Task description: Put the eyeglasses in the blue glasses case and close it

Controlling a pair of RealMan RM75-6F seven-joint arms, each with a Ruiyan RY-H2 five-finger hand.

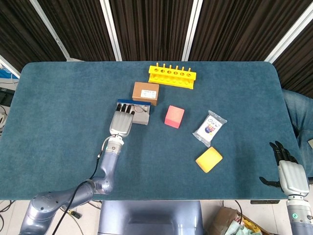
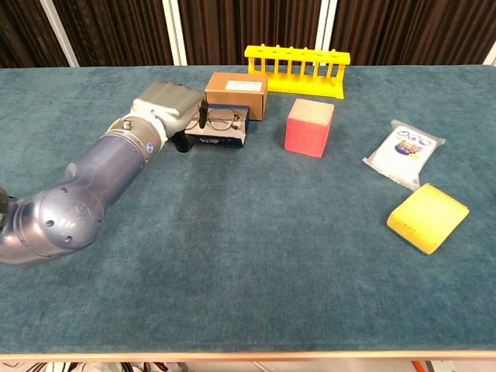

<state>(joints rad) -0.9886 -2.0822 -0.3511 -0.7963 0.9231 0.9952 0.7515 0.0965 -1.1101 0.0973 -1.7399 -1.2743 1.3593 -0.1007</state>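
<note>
In the head view, a dark blue cloth table (image 1: 63,122) fills the middle of the frame, and behind it, along the top, hang dark pleated curtains (image 1: 146,24) with white bars between them. A yellow rack (image 1: 172,76) stands in the upper centre, a brown cardboard box (image 1: 145,93) just below it to the left, a pink cube (image 1: 174,116) in the centre, a white packet (image 1: 210,128) and a yellow sponge (image 1: 209,159) in the right half.

The blue glasses case (image 1: 137,113) lies left of centre, directly below the brown box and very near it. Its long axis runs left to right in the frame. My left hand (image 1: 121,123) covers its left part, with the fingertips on the lid; I cannot tell here how far the lid stands. My right hand (image 1: 292,175) is in the lower right corner, off the table, with the fingers spread and holding nothing.

In the chest view, the same cloth covers the frame and the curtains are at the top. The case is in the upper left, in front of the brown box, with its long side across the frame and facing the camera. The eyeglasses (image 2: 222,119) stand in it, lenses toward the camera, frame running left to right. My left hand rests on the left end of the case, with dark fingertips (image 2: 203,113) beside the glasses; I cannot tell whether it grips the lid. The right hand does not appear here.
</note>
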